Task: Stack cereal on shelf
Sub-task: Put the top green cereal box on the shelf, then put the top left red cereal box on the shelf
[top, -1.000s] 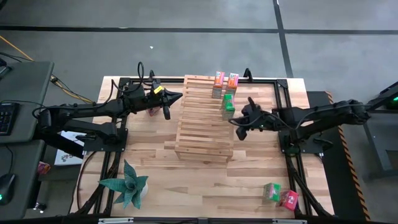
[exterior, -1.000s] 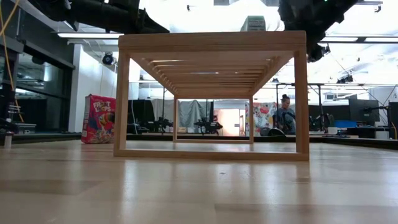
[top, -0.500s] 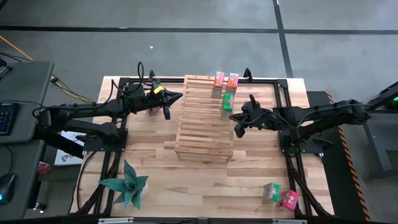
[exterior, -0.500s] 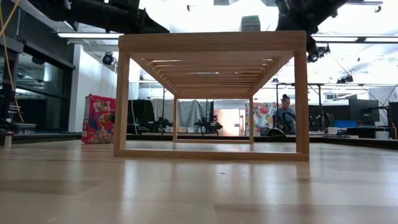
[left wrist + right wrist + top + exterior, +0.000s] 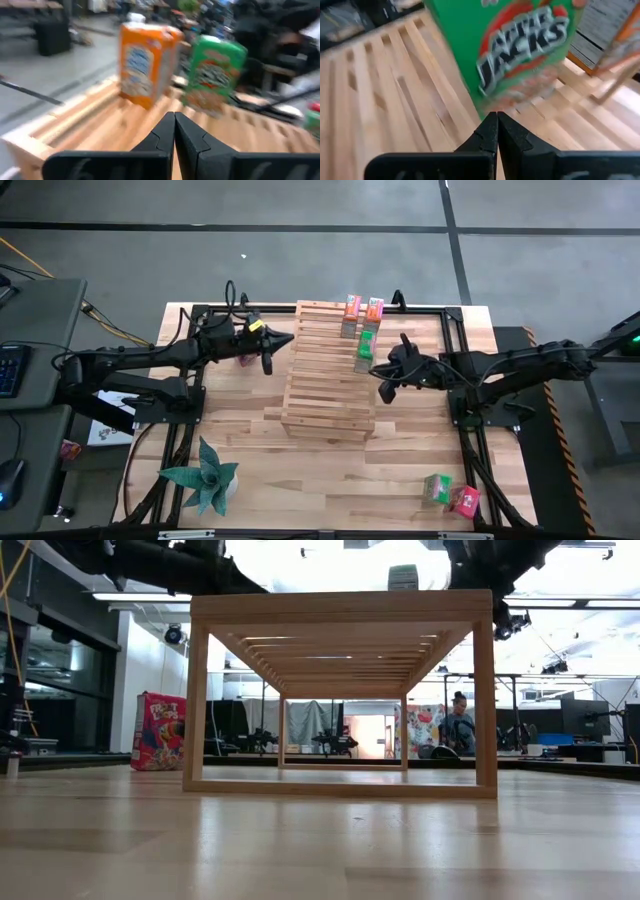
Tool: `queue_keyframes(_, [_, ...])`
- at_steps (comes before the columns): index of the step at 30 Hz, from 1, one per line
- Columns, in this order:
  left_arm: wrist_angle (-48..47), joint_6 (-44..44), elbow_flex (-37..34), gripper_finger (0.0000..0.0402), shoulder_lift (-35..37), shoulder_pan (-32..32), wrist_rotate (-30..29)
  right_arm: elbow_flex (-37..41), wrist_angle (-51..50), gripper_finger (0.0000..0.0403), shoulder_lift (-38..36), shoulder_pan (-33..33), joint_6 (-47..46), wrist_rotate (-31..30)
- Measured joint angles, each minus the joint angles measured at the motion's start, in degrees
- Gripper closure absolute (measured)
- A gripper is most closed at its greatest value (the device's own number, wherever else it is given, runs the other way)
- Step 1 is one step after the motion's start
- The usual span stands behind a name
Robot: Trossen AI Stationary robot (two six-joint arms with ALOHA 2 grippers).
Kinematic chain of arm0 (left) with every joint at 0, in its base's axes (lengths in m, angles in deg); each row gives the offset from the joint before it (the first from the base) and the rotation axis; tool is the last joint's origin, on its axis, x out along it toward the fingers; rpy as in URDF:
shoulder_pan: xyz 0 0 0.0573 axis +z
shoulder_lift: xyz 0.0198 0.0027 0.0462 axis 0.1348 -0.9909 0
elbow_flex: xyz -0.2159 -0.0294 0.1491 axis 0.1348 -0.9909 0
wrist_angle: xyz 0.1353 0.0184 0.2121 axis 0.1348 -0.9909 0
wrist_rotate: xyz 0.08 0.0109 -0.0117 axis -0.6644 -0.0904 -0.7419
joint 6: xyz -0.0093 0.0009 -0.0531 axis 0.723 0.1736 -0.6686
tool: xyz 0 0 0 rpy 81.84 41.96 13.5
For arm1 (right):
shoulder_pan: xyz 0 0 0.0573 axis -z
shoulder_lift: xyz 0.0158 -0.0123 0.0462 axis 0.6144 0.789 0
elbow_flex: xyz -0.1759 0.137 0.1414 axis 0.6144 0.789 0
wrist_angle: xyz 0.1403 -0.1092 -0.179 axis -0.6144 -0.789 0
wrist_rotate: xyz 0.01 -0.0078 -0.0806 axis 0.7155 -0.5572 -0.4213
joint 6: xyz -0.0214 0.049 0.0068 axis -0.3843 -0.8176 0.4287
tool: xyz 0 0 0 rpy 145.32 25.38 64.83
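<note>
Right gripper (image 5: 384,377) — fingers closed, empty — beside the shelf's (image 5: 325,395) edge, near the green box (image 5: 367,344).

We see a pale natural-wood shelf (image 5: 330,370) on a light wood table (image 5: 300,470). At its far right stand two orange boxes (image 5: 352,306) (image 5: 374,308), and just nearer a green box (image 5: 520,50) with red and white lettering. Near right on the table lie a green box (image 5: 435,487) and a red box (image 5: 464,499). Left of the shelf is a red box (image 5: 157,730) with multicoloured print. The plant (image 5: 203,477) is teal. Both arms are black.
</note>
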Motion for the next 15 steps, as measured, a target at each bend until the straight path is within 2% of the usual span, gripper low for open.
queue_keyframes(4, [0.38,1.92,0.01,0.0399,3.05,-0.09,8.48,0.02,-5.77,0.0403,-1.37,-0.01,1.28,-3.31])
queue_keyframes(6, [-0.07,2.42,0.07,0.0399,4.58,-0.30,9.90,0.02,-10.24,0.0403,-2.52,-0.01,1.23,-6.49])
queue_keyframes(10, [-2.77,4.16,0.07,0.0399,5.80,-1.12,8.28,0.02,-18.83,0.0403,-5.62,0.00,-2.26,-12.73])
queue_keyframes(15, [-4.45,3.69,0.07,0.0399,4.91,-1.27,3.09,0.04,-24.39,0.0403,-10.76,-0.01,-5.12,-16.74])
